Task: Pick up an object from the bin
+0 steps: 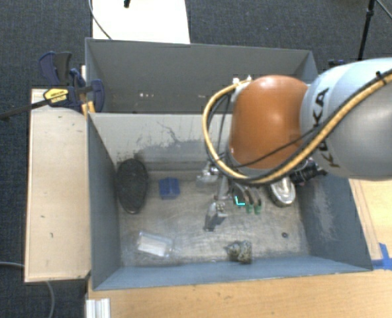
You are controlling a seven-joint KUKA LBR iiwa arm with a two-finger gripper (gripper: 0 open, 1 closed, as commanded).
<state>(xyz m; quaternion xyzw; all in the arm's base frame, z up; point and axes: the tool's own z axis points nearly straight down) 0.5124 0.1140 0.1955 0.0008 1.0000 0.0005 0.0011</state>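
My gripper (214,219) hangs low over the middle of the bin floor, under the orange wrist cover. Nothing shows beneath it. A small blue block (169,188) lies to its left, about a hand's width away. A grey-brown lump (239,251) sits in front of it by the near wall. Just right of the gripper lie a small green piece (254,208) and a shiny silver object (283,192), partly hidden by the arm.
A black oval object (131,184) rests against the left wall. A clear plastic piece (152,244) lies at the front left. The arm and its cables cover the bin's right rear part.
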